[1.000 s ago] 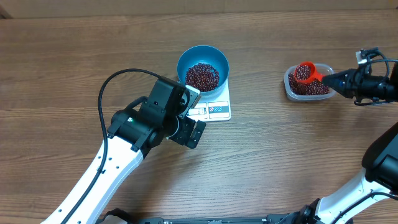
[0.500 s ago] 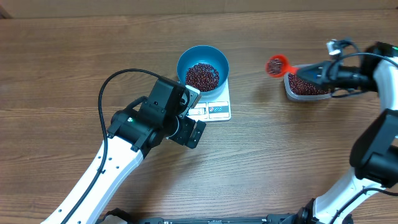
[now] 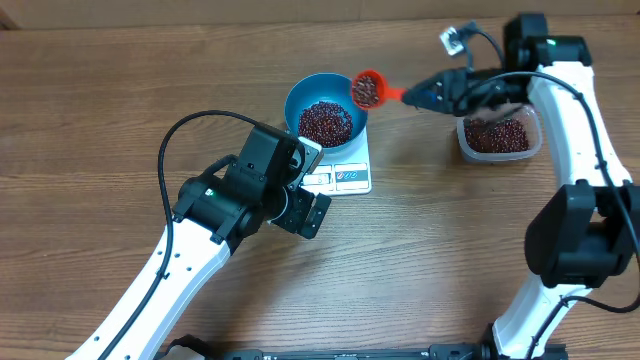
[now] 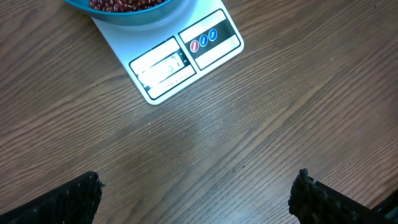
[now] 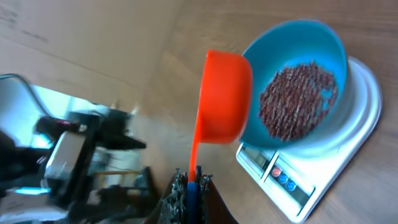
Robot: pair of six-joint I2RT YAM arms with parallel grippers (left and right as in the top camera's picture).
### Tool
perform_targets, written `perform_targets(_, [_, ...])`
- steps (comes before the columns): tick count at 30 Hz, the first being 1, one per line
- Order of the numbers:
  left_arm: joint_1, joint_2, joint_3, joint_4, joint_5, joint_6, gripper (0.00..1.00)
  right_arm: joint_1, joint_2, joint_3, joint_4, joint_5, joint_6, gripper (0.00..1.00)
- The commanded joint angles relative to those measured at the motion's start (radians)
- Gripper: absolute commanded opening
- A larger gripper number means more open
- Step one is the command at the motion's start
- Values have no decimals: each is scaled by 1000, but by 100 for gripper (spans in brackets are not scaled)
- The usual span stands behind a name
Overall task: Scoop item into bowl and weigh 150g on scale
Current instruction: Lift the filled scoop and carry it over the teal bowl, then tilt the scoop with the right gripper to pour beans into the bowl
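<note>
The blue bowl (image 3: 298,94) stands on the white scale (image 3: 350,177), with a heap of dark red beans (image 3: 326,122) inside. My right gripper (image 3: 425,97) is shut on the handle of an orange scoop (image 3: 366,89). The scoop carries beans and hangs over the bowl's right rim. In the right wrist view the scoop (image 5: 221,96) hangs beside the bowl (image 5: 326,38), its handle pinched in the gripper (image 5: 191,180). My left gripper (image 4: 199,196) is open and empty over bare wood, just in front of the scale's display (image 4: 163,67).
A clear plastic tub (image 3: 495,137) holding more beans stands to the right of the scale, under my right arm. My left arm (image 3: 190,240) reaches in from the lower left, with a black cable looping above it.
My right arm has lifted the loaded scoop out of the tub and carried it left to the bowl's right rim. The left arm has stayed still.
</note>
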Motion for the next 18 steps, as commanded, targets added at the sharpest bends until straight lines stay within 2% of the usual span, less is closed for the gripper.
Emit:
perform_targets(1, [-5,-3,3,2,13,1,100,59,1,68,52,124,152,4])
perform_targets(7, [-5,-3,3,2,13,1,100,140,1,85,115,249,243,3])
perform_targets(18, [-5,-3,3,2,13,1,100,262,1,85,145,465,257,4])
